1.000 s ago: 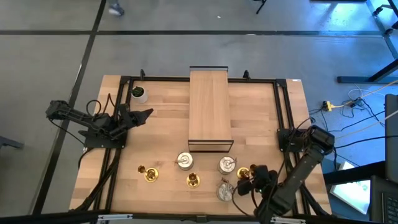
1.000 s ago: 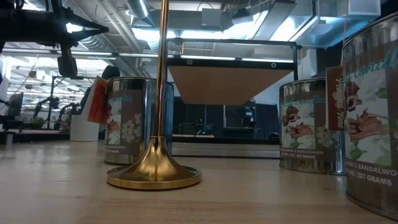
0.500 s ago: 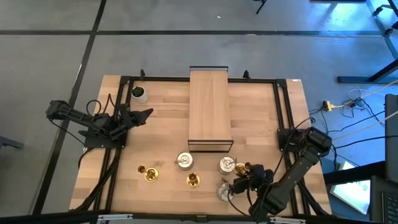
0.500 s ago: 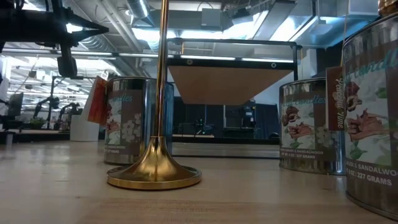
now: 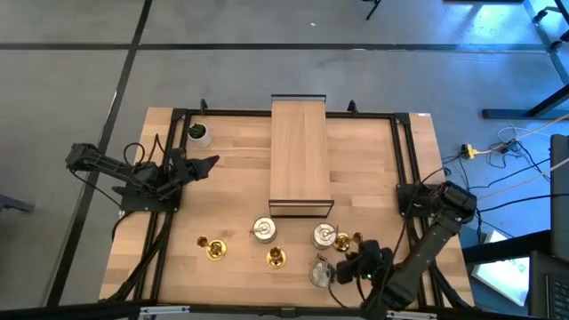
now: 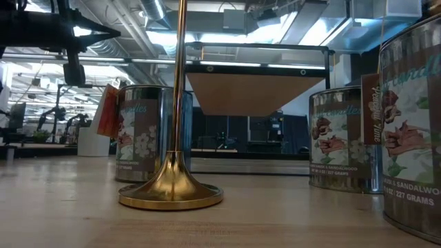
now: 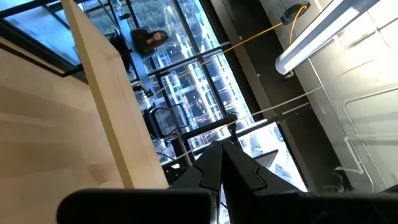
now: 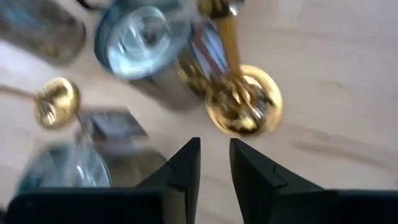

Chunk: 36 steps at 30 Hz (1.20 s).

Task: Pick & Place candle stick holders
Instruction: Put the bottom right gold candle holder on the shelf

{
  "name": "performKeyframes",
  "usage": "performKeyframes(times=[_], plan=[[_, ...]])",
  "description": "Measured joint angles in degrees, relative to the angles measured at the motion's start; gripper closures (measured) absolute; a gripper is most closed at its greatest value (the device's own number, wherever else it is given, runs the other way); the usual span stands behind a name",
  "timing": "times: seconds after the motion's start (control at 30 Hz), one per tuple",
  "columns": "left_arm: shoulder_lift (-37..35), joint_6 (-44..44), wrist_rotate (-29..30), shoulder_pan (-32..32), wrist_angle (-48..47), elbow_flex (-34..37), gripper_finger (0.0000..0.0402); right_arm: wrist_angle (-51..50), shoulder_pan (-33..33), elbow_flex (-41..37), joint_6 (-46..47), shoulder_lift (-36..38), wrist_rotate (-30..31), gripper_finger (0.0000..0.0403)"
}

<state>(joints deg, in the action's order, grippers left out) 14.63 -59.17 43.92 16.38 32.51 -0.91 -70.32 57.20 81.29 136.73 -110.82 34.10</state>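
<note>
The right gripper (image 8: 214, 149) hangs over the near right part of the table (image 5: 231, 196). Its two fingers stand nearly together with only a narrow gap, and nothing is between them. Just ahead of them lies the round base of a brass-gold holder (image 8: 244, 109), whose stem runs up against a silver candle tin. I judge that the gripper is aimed at this gold one, but the fingers are not around it.

The left gripper (image 5: 209, 163) waits far off at the left side with its fingers pressed together, probably to stay out of the way. Three candle stick holders and three candle tins stand in a loose row along the near edge, in front of the long wooden box (image 5: 300, 156), which may be the place for them.

The right wrist view is smeared, so I cannot tell if the gold stem is upright or leans on the silver tin. In the low view another gold holder (image 6: 172, 186) is cut off at the top, and the rightmost silver tin (image 6: 413, 124) shows only in part.
</note>
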Motion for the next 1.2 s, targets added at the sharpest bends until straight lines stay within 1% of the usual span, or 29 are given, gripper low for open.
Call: performKeyframes(times=[0.1, 0.2, 0.3, 0.37, 0.43, 0.5, 0.57, 0.7, 0.8, 0.97, 1.07, 1.13, 1.2], plan=[[-0.02, 0.44, 0.02, 0.00, -0.67, 0.00, 0.0400, -2.71, 1.11, 0.88, -0.02, 0.92, -0.11, 0.0312], [0.00, 0.01, 0.35, 0.00, -1.53, 0.00, 0.0400, -3.39, 1.99, 0.90, 0.29, 1.26, 0.46, 0.0312], [0.04, -0.08, 0.42, 0.00, -1.73, 0.00, 0.0400, -1.95, 2.94, 0.90, 0.16, 1.25, 0.20, 0.0312], [0.04, -0.08, 0.40, 0.00, -1.84, 0.00, 0.0400, -0.31, 3.18, 0.90, -1.14, 1.25, -1.30, 0.0312], [0.04, -0.08, 0.36, 0.00, -1.87, 0.00, 0.0400, 1.25, 3.75, 0.88, -1.79, 1.64, -1.07, 0.0312], [0.04, -0.08, 0.13, 0.00, -1.93, 0.00, 0.0400, 2.77, 4.63, 0.90, -1.41, 2.81, 1.55, 0.0312], [0.04, -0.10, 0.11, 0.00, -2.34, 0.00, 0.0400, 3.94, 5.56, 0.90, -0.54, 4.00, 5.88, 0.0312], [0.04, -0.10, 0.19, 0.00, -2.76, 0.00, 0.0400, 3.99, 6.16, 0.90, 0.43, 6.00, 11.12, 0.0312], [0.04, -0.10, 0.93, 0.00, -2.78, 0.00, 0.0400, 6.31, 6.44, -0.67, 0.74, 7.21, 14.71, 0.0312], [0.14, -0.10, 1.12, 0.00, -2.78, 0.00, 0.0400, 17.97, 7.59, -8.16, 0.83, 9.94, 19.66, 0.0312], [0.15, -0.10, 0.03, 0.00, -2.80, 0.00, 0.0400, 26.31, 9.20, -12.70, 0.22, 11.51, 25.40, 0.0312], [0.15, -0.10, -0.24, 0.00, -2.80, 0.00, 0.0400, 31.80, 9.92, -15.36, -2.13, 12.81, 28.16, 0.0312], [0.15, 0.24, -0.14, 0.00, -2.80, 0.00, 0.0400, 36.83, 10.02, -17.16, -5.89, 14.18, 29.10, 0.0312]])
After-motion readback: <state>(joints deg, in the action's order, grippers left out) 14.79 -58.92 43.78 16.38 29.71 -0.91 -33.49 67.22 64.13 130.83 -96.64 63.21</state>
